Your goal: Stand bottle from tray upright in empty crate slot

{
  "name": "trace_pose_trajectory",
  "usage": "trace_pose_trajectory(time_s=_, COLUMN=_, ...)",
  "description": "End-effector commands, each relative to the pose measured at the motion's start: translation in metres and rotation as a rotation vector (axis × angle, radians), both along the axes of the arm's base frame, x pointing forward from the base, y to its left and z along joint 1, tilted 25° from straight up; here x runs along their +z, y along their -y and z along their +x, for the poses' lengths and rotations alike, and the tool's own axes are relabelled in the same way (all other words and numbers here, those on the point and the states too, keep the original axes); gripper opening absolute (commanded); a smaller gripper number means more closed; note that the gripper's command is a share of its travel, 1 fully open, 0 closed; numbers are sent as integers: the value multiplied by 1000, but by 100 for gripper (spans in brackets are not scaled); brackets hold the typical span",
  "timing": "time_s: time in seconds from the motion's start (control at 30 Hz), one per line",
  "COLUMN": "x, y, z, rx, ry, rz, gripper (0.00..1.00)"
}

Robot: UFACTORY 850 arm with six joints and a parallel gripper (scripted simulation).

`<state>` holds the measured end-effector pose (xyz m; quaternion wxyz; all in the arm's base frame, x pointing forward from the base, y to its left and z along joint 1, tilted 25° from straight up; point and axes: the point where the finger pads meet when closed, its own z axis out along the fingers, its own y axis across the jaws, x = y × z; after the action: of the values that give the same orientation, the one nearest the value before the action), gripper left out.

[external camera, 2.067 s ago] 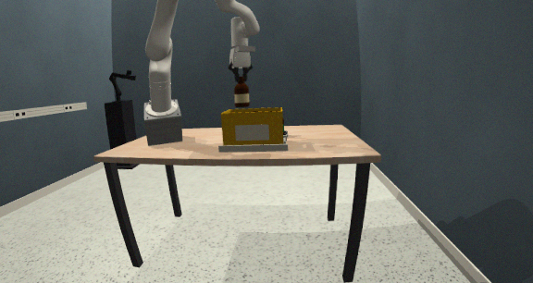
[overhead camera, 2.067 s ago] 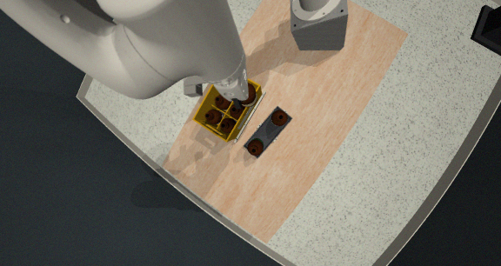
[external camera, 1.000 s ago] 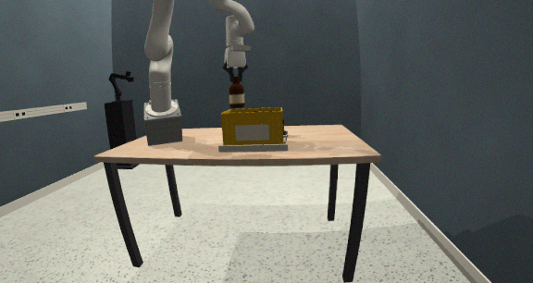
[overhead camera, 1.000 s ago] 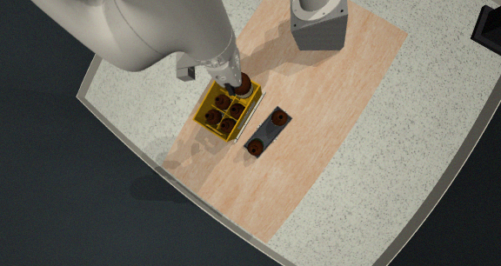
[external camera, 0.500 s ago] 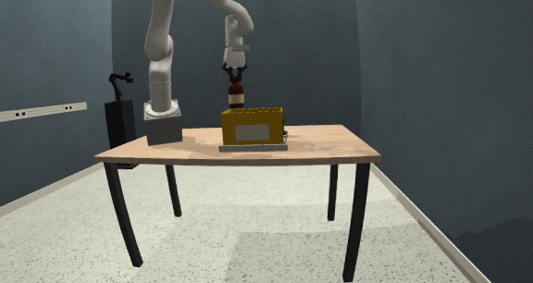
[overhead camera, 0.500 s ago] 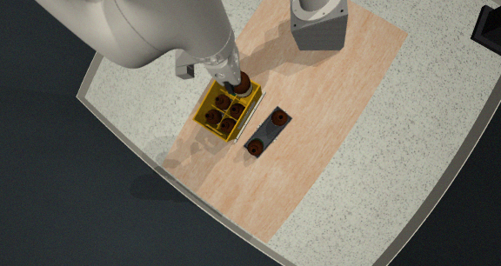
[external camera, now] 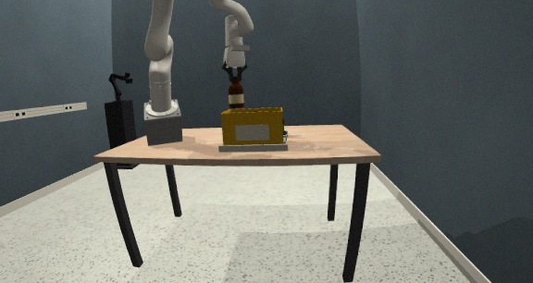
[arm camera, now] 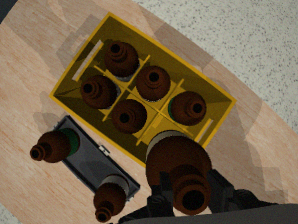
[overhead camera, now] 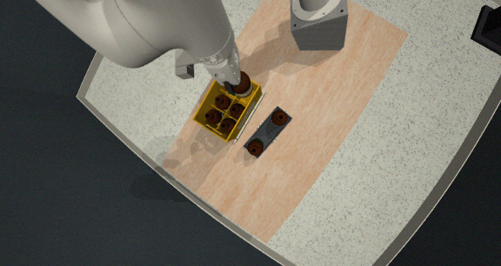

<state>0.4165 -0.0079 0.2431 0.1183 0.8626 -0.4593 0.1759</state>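
A yellow crate (overhead camera: 204, 101) (external camera: 231, 122) (arm camera: 79, 75) stands on the table and holds several brown bottles upright. My gripper (overhead camera: 235, 83) (external camera: 235, 73) (arm camera: 186, 186) is shut on the neck of another brown bottle (overhead camera: 244, 83) (external camera: 235, 95) (arm camera: 174, 159). It holds this bottle upright over the crate's end slot nearest the robot base, with the bottle's bottom about level with the rim. That slot is hidden under the bottle. A dark tray (overhead camera: 266, 133) (arm camera: 87, 161) lies beside the crate with two bottles, one (overhead camera: 278, 117) (arm camera: 107, 200) at each end (overhead camera: 254, 147) (arm camera: 51, 149).
The wooden table (overhead camera: 326, 115) (external camera: 324, 145) carries the robot base (overhead camera: 319, 25) (external camera: 162, 124) at one end. A black box (overhead camera: 487, 23) (external camera: 120, 117) stands on the floor beyond it. In the exterior view the crate hides the tray.
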Motion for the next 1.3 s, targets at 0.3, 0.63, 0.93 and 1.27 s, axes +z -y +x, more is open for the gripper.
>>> trace_pose_trajectory(time_s=0.3, x=0, y=0, z=1, rx=0, ry=2, rz=0, gripper=0)
trace_pose_trajectory(time_s=0.63, x=-4, y=2, z=2, rx=0, ry=2, rz=0, gripper=0)
trace_pose_trajectory(time_s=0.93, x=-11, y=5, z=3, rx=0, ry=2, rz=0, gripper=0)
trace_pose_trajectory(time_s=1.27, x=-22, y=9, z=6, rx=0, ry=2, rz=0, gripper=0)
